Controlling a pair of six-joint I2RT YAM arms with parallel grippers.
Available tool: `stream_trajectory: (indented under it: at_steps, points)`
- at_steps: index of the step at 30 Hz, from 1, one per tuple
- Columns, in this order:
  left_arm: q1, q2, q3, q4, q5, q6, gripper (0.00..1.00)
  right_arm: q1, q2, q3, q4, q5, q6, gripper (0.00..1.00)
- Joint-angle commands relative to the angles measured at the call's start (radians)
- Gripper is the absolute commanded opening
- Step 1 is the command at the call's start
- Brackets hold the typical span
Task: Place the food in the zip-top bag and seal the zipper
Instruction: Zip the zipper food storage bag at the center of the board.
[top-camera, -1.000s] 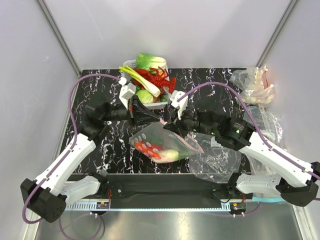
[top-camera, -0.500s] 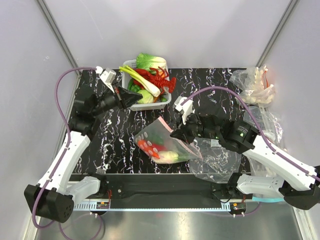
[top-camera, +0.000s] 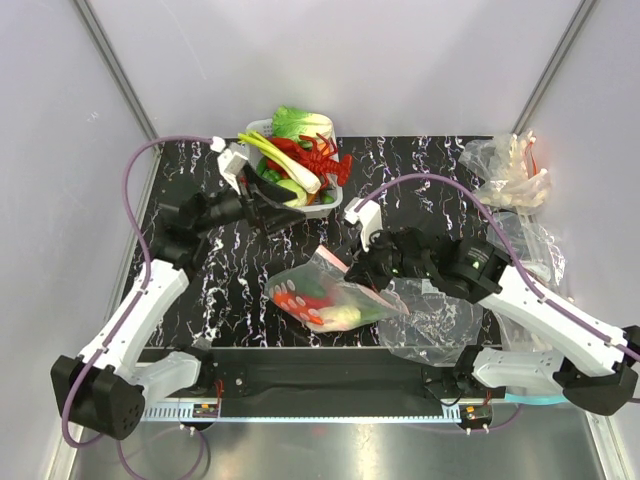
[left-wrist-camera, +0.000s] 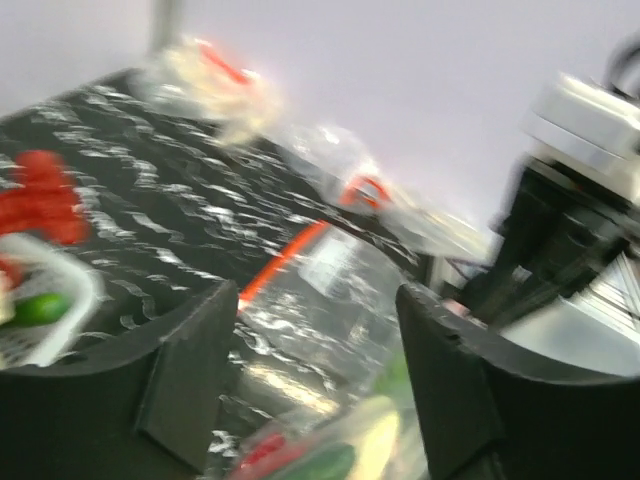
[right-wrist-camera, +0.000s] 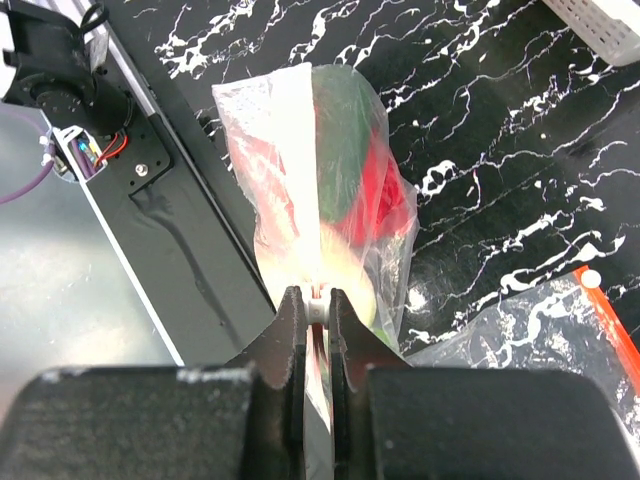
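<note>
Over the black marbled table (top-camera: 440, 170), the zip-top bag (top-camera: 325, 295) hangs near the front edge, between the two arms, its pink zipper (top-camera: 336, 259) running slantwise along the end nearest the right arm. The right claw (top-camera: 358, 270) is clamped onto that mouth edge; the right wrist view shows its fingers (right-wrist-camera: 290, 330) pressed together on the plastic, with the bag stretching away from them. Inside the bag sits some of the food (top-camera: 310, 300): red, green and pale pieces bunched together. Behind it, a white basket (top-camera: 330, 195) at the back of the table holds more: a cabbage (top-camera: 300, 122), a leek (top-camera: 285, 160) and a lobster (top-camera: 325, 158). The left claw (top-camera: 290, 205) hovers at the basket's near side, spread wide with nothing between its fingers; its own camera is blurred. Plain clear bags (top-camera: 505, 170) lie at the right.
</note>
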Motion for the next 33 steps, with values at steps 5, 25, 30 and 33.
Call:
stream_trajectory:
  at_steps: [5, 25, 30, 33]
  points:
    - [-0.123, 0.014, -0.042, 0.134, 0.160, 0.029, 0.93, -0.004, 0.057, 0.088, 0.024, 0.021, -0.009, 0.00]
    - [-0.220, 0.098, -0.039, 0.010, 0.196, 0.147, 0.00, -0.010, 0.044, 0.096, 0.040, 0.034, -0.011, 0.00]
    - [-0.215, 0.040, -0.038, -0.041, 0.052, 0.197, 0.00, -0.010, 0.039, 0.083, 0.028, 0.029, -0.014, 0.00]
    - [-0.179, -0.001, -0.024, -0.071, -0.071, 0.199, 0.00, -0.010, 0.033, 0.070, 0.017, 0.018, -0.012, 0.00]
